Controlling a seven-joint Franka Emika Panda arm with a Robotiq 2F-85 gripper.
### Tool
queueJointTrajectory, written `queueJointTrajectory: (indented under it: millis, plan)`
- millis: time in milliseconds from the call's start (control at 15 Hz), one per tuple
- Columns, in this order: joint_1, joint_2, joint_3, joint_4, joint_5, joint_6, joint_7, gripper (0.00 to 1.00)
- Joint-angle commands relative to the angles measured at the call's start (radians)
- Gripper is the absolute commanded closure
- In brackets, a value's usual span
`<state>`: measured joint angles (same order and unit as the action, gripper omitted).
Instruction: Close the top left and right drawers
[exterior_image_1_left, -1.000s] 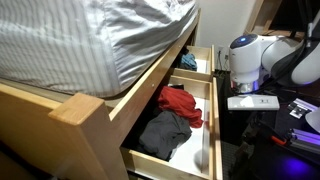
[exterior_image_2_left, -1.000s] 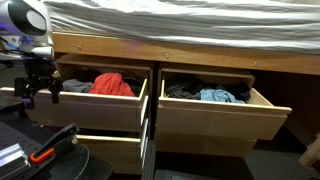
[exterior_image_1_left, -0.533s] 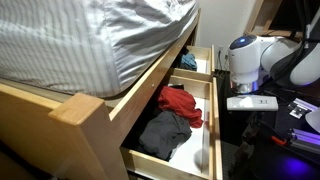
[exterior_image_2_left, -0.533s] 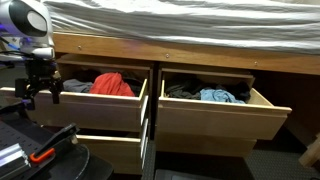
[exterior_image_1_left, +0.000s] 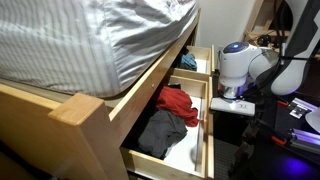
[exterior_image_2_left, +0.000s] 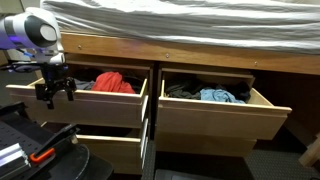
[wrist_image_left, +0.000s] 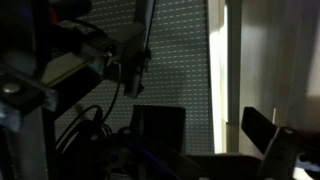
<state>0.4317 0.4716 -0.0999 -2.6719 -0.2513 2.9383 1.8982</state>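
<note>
Under the bed, the top left drawer (exterior_image_2_left: 90, 108) stands open with a red cloth (exterior_image_2_left: 113, 82) in it. The top right drawer (exterior_image_2_left: 220, 118) stands open with a blue cloth (exterior_image_2_left: 215, 96) and dark clothes. In an exterior view the red cloth (exterior_image_1_left: 180, 103) lies beyond a dark garment (exterior_image_1_left: 163, 132). My gripper (exterior_image_2_left: 55, 92) hangs at the left drawer's front panel (exterior_image_1_left: 208, 105), near its outer end. In the wrist view the gripper (wrist_image_left: 212, 135) is open and empty, with a pale wood edge (wrist_image_left: 226, 70) between its fingers.
A lower left drawer (exterior_image_2_left: 108, 150) is also partly open. The striped mattress (exterior_image_1_left: 90, 40) overhangs the drawers. A black stand with an orange-handled tool (exterior_image_2_left: 40, 155) sits in front at the lower left. Dark equipment and cables (exterior_image_1_left: 295, 115) lie behind the arm.
My arm has moved in toward the left drawer's front panel and lowered. The left drawer looks pushed in slightly. The right drawer has not moved.
</note>
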Motion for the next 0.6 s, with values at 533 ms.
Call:
queueJointTrajectory:
  millis: [533]
  plan:
    - [0.401,0.065,-0.331,0.085,0.045,0.087,0.142,0.0]
